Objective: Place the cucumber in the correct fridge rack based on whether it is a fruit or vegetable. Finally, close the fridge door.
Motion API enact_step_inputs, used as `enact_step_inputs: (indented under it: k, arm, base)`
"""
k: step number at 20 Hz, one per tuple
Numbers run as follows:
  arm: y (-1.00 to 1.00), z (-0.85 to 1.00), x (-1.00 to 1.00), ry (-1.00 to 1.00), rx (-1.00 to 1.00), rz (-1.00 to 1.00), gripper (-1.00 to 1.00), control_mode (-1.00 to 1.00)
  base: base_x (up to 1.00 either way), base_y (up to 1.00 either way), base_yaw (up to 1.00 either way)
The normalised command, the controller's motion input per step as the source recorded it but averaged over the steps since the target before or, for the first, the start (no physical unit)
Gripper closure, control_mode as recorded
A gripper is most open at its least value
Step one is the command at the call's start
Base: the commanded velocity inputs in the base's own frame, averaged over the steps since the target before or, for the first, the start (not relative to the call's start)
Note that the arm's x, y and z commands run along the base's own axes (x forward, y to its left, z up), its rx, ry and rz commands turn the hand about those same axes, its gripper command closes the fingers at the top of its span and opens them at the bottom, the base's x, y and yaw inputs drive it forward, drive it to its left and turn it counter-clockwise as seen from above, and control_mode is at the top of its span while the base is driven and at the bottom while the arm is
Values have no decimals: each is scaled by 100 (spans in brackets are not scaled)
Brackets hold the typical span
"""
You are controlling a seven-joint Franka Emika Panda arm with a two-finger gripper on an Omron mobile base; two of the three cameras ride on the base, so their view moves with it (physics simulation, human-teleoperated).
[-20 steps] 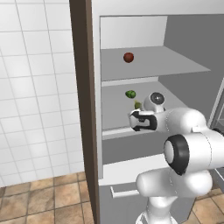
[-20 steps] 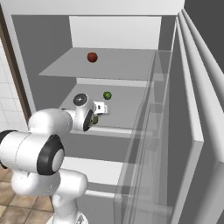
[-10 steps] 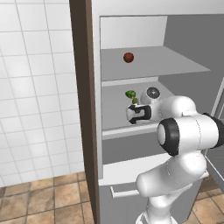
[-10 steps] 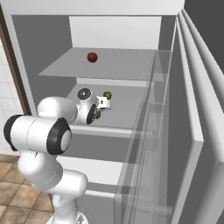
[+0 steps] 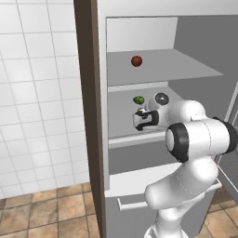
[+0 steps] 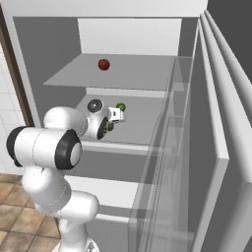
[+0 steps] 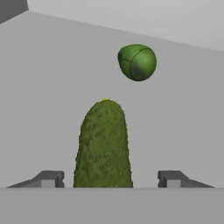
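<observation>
Since a second ago my arm has reached further into the fridge and the gripper (image 7: 108,178) is open: its two fingertips (image 7: 49,178) now stand apart on either side of the cucumber (image 7: 103,144), with a clear gap on each side. From the hand view I count one cucumber, lying on the fridge rack (image 7: 52,87) between the open fingers, its tip pointing toward the back. One round dark green vegetable (image 7: 137,61) sits further back on the same rack, apart from the cucumber. One red ball (image 5: 136,61) rests alone on the shelf above (image 5: 186,67). In the right base view the fridge door (image 6: 221,162) stands open at my right.
</observation>
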Motion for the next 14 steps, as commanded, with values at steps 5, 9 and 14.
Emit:
enact_step_inputs:
  k: [5,9,14]
  arm:
    - [0,20,-72,-9,0,3,-100,-100]
    - [0,59,-82,-5,0,0,-100,-100]
    - [16,82,-85,1,0,-6,-100,-100]
  base:
    - [0,0,0]
    - [0,0,0]
    - [0,0,0]
